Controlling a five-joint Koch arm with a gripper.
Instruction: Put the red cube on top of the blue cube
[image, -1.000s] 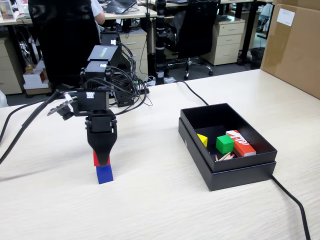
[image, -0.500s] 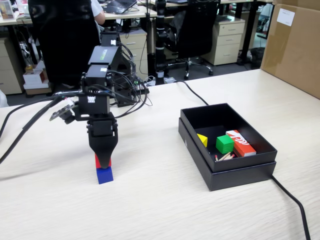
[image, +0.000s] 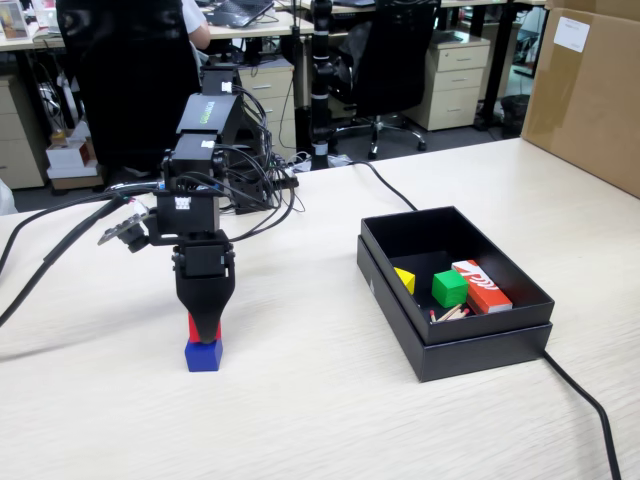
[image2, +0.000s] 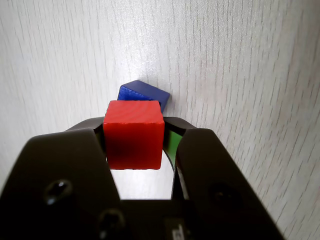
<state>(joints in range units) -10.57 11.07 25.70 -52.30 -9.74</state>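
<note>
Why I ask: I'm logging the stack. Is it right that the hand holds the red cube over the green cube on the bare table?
Not quite: the cube under the red cube is the blue cube, as the wrist view shows. The green cube sits in the black box. The hand does hold the red cube.

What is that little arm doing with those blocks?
The gripper holds the red cube between its jaws, right over the blue cube on the table. In the fixed view the red one looks set on the blue one, though the wrist view shows them not squarely lined up. The black box beside it holds other small pieces.
</note>
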